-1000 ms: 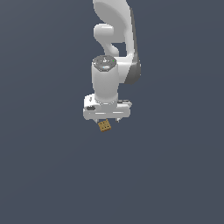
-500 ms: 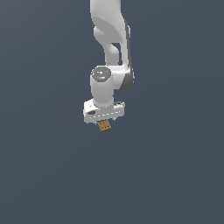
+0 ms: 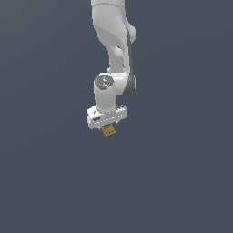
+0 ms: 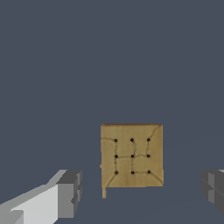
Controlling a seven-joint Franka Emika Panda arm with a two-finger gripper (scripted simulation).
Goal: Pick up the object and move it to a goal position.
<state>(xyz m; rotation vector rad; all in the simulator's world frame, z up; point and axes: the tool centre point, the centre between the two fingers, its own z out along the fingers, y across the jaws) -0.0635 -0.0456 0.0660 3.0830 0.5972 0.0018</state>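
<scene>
Nearest the wrist camera: two grey fingertips of the end effector (image 4: 142, 189), one fingertip (image 4: 70, 193) on a white finger body, the other fingertip (image 4: 212, 186) partly cut off at the picture's edge. Spread wide apart, clamped on nothing. Clear gap of slate-grey background between each pad and the block.

Just beyond the fingertips, between them but nearer the white-bodied one: the object (image 4: 131, 155), a tan-brown block showing one square face to the camera. Nine small dark dots on that face, in three rows of three, joined by thin crack-like lines. Edges of the face roughly square to the picture, not tilted. A thin tan sliver showing under one lower corner. Not touched by either finger.

Behind the block in the wrist view: only a flat slate-grey surface (image 4: 109, 57). Cannot tell from it whether the block rests there or hangs above it.

From the exterior view, farther off: the end effector (image 3: 108, 125) pointing down, the object (image 3: 108, 131) just beneath its white housing, tiny against it, dotted face toward the camera. Above, the round grey-capped wrist joint (image 3: 104, 82), then the white arm (image 3: 111, 32) rising out of the top of the picture, leaning slightly toward the exterior view's right. Same slate-grey surface all round.
</scene>
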